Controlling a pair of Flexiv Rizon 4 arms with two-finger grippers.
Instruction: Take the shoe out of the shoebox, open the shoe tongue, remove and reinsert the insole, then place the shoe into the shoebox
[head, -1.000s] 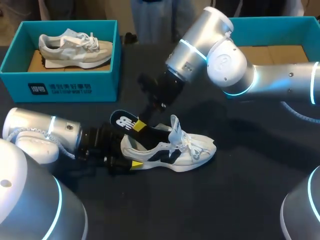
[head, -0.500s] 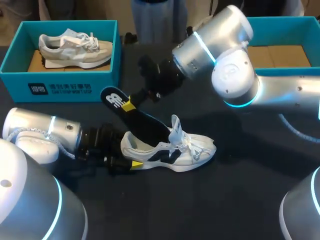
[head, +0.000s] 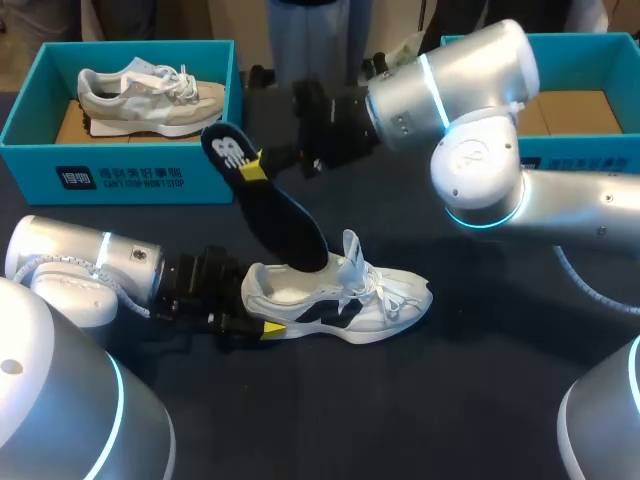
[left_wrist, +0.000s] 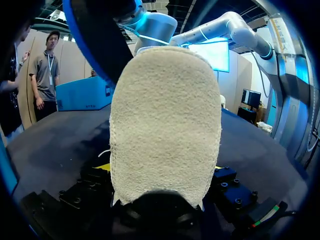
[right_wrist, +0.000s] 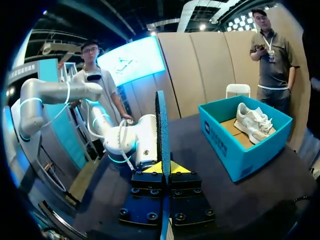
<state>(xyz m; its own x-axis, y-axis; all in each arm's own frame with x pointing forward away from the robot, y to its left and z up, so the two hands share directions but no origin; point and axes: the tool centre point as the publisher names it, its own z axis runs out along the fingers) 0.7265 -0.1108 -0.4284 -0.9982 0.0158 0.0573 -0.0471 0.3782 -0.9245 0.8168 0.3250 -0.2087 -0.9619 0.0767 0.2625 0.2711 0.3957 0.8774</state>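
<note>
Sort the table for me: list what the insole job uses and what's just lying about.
In the job: white shoe, heel in the left gripper; dark insole, pinched by the right gripper; right-hand teal shoebox, likely its box.
Lying about: left-hand teal shoebox; grey shoe inside it.

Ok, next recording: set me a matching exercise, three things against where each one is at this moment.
Things:
1. insole
2. white shoe
3. grey shoe

Places:
A. lying in the left teal shoebox
B. on the table, heel held by the left gripper
C. raised aslant in the right gripper, lower end at the white shoe's opening

Pairs: 1-C; 2-B; 3-A
</note>
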